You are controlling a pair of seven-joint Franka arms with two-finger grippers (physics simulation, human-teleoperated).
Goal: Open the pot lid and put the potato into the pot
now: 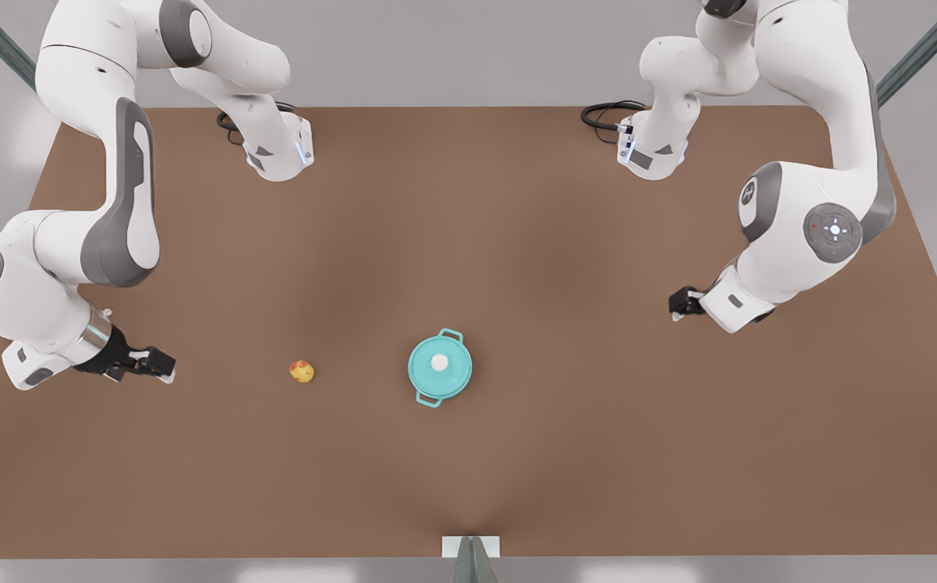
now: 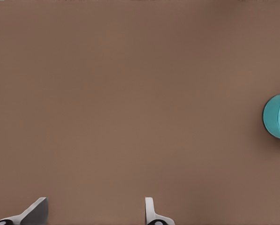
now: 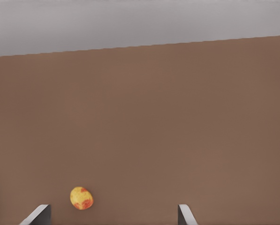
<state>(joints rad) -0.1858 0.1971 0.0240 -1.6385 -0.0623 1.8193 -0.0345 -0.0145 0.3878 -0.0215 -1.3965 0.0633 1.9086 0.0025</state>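
You see the pot (image 1: 440, 368) near the table's (image 1: 517, 243) middle, the pot lid (image 1: 440, 365) closed on it. The potato (image 1: 302, 372) lies apart from it, toward the front view's left. The right gripper (image 1: 162, 366) hovers beyond the potato; the left gripper (image 1: 681, 306) hovers toward the opposite edge.

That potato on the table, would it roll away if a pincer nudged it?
Probably somewhat. The potato is a small rounded lump lying loose on the flat brown table, with nothing beside it to stop it. Its lumpy shape suggests a short wobble, not a long roll. Being tiny, it likely shifts easily.
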